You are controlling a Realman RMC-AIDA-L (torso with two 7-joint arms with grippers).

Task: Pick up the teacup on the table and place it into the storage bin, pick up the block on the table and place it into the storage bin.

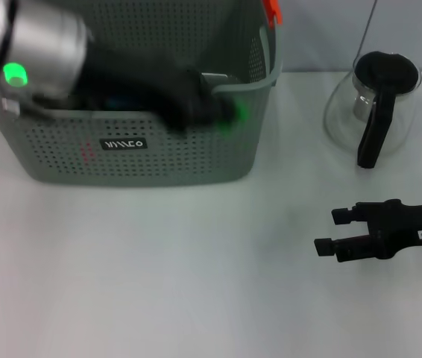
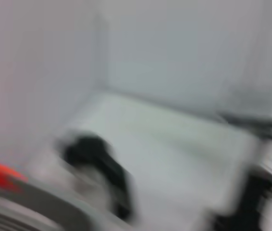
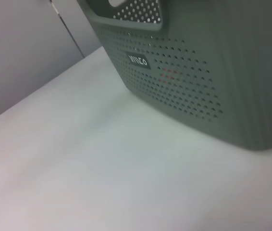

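Right gripper (image 1: 330, 231), black two-finger unit, hovers over the bare white table (image 1: 159, 283) at near right, fingers spread apart, holding nothing. Just beyond it, a clear glass teapot with black lid and handle (image 1: 375, 104). Far left: large grey-green perforated plastic storage bin (image 1: 144, 149), black label facing the robot, orange clip (image 1: 271, 9) at its far corner. Left gripper (image 1: 211, 104) reaches over the bin's rim; its fingers are closed on something. Teacup and block not identifiable. Right wrist view shows the bin's labelled wall (image 3: 184, 82); left wrist view is too smeared to read.
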